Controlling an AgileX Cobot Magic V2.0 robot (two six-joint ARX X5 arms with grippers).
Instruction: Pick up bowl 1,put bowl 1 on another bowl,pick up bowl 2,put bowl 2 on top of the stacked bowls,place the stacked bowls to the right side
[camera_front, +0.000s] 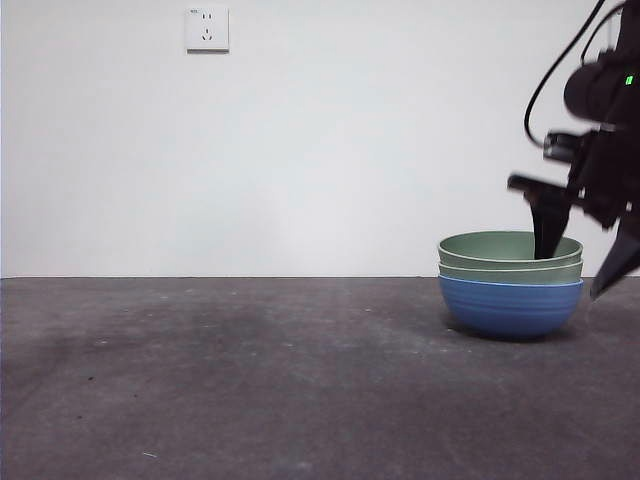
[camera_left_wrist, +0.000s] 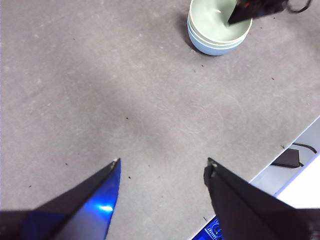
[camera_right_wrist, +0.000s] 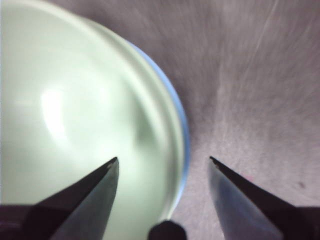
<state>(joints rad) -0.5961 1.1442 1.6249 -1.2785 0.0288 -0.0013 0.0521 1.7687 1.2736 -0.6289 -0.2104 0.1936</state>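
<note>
Stacked bowls (camera_front: 510, 285) sit at four o'clock on the grey table (camera_front: 250, 380), both green ones nested in the blue. Right gripper (camera_right_wrist: 164, 162), jaws apart, straddles their rim; judging by this, the last step is ending and calls for withdrawal. Left gripper (camera_left_wrist: 162, 167) waits, parted. White wall, socket (camera_front: 207, 28) at eleven.

Saw stacked bowls (camera_front: 510, 285) as smooth plastic-looking ware, faint sheen inside top green one, fine ribs on blue outer wall. Table (camera_front: 250, 380) looked matt, rough, grey, speckled and scuffed. My right gripper (camera_right_wrist: 162, 162) had dark jaws, dull finish; left gripper (camera_left_wrist: 162, 165) jaws black, slightly glossy, catching blue glint. Wall (camera_front: 330, 140) looked flat matt white.
</note>
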